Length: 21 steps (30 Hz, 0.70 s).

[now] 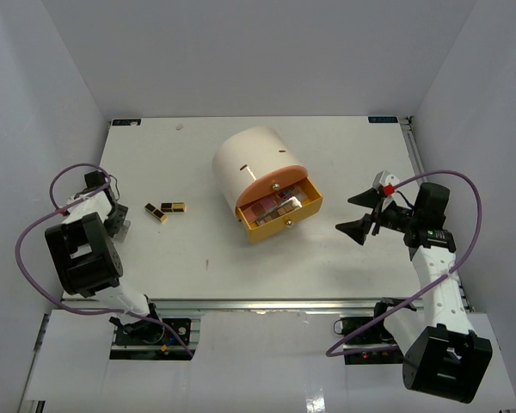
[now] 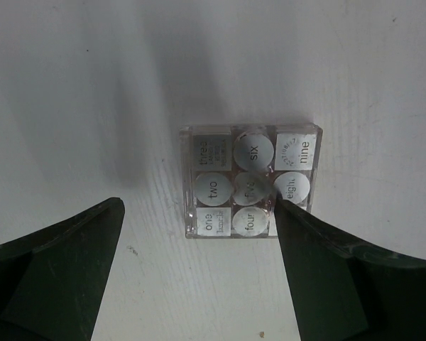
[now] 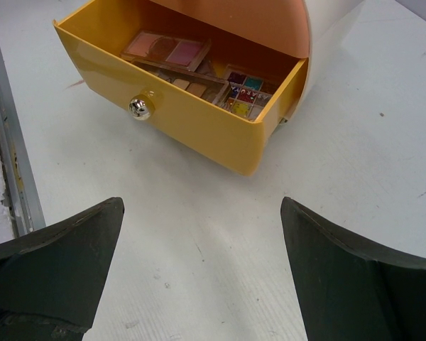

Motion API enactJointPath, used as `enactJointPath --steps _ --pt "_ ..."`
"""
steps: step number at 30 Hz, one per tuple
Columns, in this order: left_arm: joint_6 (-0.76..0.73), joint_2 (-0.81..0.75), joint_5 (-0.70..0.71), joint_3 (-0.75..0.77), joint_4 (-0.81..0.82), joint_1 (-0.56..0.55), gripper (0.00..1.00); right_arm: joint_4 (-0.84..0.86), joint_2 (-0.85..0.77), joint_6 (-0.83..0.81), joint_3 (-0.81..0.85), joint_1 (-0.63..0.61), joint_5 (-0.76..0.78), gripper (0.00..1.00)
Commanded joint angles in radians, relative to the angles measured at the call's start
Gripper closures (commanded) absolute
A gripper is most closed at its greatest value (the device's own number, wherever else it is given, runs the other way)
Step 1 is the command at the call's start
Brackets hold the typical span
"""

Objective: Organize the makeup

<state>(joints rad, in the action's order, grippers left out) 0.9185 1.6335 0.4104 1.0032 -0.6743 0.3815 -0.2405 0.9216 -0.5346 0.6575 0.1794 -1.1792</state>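
Note:
A clear square palette (image 2: pixel 248 183) with round numbered stickers lies flat on the white table. My left gripper (image 2: pixel 199 206) hangs open over it, and the right fingertip (image 2: pixel 291 213) overlaps the palette's near right corner. In the top view the left gripper (image 1: pixel 116 219) is at the far left, and the palette under it is partly hidden. Two gold-and-black bars (image 1: pixel 165 209) lie to its right. The yellow drawer (image 3: pixel 199 121) stands pulled out, holding a pink palette (image 3: pixel 167 50) and a multicoloured palette (image 3: pixel 245 92). My right gripper (image 3: pixel 202 202) is open and empty in front of the drawer.
The cream cylinder (image 1: pixel 256 162) stands at mid table, with its yellow drawer (image 1: pixel 303 215) sticking out toward the near right and a shut pink drawer (image 1: pixel 271 182) above it. The right gripper (image 1: pixel 344 213) is right of the drawer. The drawer has a round metal knob (image 3: pixel 140 106).

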Motion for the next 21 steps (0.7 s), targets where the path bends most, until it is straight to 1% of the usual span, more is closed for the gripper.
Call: enactJointPath --steps 1,8,12,16,21 --pt "-0.044 0.029 -0.062 0.046 0.054 0.021 0.02 -0.006 0.012 -0.01 0.007 0.012 -0.034 0.02" --pt "-0.064 0.078 -0.12 0.083 0.065 0.026 0.02 -0.006 0.028 -0.011 0.005 0.031 -0.042 0.02" --pt "-0.067 0.042 -0.166 0.08 0.075 0.028 0.02 -0.006 0.034 -0.013 0.005 0.037 -0.042 0.02" --pt "-0.056 -0.01 -0.177 0.061 0.101 0.026 0.02 -0.006 0.045 -0.015 0.007 0.038 -0.043 0.02" --pt "-0.015 0.034 -0.186 0.083 0.103 0.028 0.02 -0.006 0.047 -0.014 0.006 0.04 -0.043 0.02"
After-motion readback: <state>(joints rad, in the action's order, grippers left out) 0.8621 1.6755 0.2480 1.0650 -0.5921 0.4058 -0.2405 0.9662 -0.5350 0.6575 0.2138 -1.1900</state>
